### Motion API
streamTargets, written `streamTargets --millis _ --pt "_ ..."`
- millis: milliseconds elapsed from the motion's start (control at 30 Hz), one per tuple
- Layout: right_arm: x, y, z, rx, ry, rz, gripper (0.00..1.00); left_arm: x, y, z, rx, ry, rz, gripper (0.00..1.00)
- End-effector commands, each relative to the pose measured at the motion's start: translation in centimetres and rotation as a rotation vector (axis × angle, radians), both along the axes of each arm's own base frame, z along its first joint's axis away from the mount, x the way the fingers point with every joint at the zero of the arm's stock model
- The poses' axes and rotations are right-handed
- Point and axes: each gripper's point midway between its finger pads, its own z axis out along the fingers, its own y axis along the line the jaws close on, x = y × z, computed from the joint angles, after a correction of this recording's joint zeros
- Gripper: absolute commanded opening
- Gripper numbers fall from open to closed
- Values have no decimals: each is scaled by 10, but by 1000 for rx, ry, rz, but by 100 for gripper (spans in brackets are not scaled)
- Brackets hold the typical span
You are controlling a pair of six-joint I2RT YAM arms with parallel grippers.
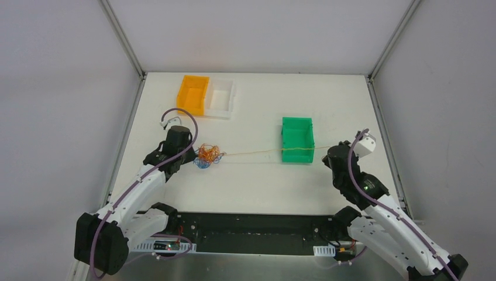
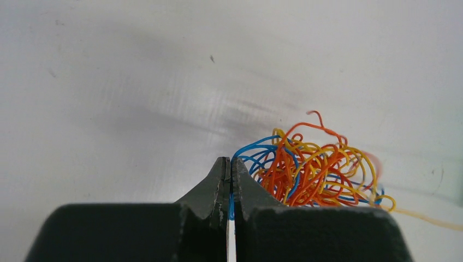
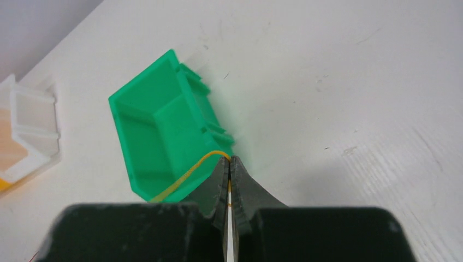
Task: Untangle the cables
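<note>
cables (image 1: 209,156): one curly knot of orange-red, yellow and blue, left of centre in the top view, held up off the tabletop (image 1: 257,193)
left hand (image 2: 229,164): fingers together, clamped on a blue strand (image 2: 231,206) that rises between them; the knot sits just right of the fingertips in the wrist view
right hand (image 3: 230,161): fingers together, pinching a yellow strand (image 3: 183,179) at the very tips; centre right of the top view
yellow strand, run: leaves the knot to the right, nearly straight, crosses the near end of the green bin (image 1: 298,126) and ends in the right hand
orange bin (image 1: 193,93), white bin (image 1: 221,96): side by side, touching, upper left of the tabletop, apart from the knot
</note>
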Motion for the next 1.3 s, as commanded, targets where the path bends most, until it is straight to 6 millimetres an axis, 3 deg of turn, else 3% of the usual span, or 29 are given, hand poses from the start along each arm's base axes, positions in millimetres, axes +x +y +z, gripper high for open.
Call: streamTargets --millis 0,67,267,500,700,767,867,967,1067,1200,1233,1267 --pt "-10 -46 18 -22 -23 -201 0 -7 31 -12 16 43 179 0" --pt "-10 -45 17 7 -12 -188 0 -7 33 -13 11 45 197 0" --pt "-5 -12 12 49 17 -3 0 -3 17 -14 -43 52 139 0" --pt "-6 -15 10 17 47 -7 0 2 3 -13 -74 55 56 0" --pt "-4 -20 19 -1 23 -28 0 4 3 -12 -84 42 66 0" --pt "-1 -5 17 24 34 48 0 5 -11 -12 -136 40 13 0" --pt "-5 41 4 71 132 296 0 8 -32 -7 -214 27 -81 0" --pt "-23 88 -8 149 249 538 0 10 -51 0 -280 9 -170 0" --pt "-42 126 -12 183 258 736 0 11 -68 9 -340 -22 -246 0" --pt "-48 146 -10 187 230 817 0 15 -86 24 -396 -67 -329 0" --pt "-46 145 -11 179 233 805 10 15 -90 28 -405 -73 -349 0" --pt "-43 144 -11 168 237 790 27 15 -94 32 -413 -79 -368 0"
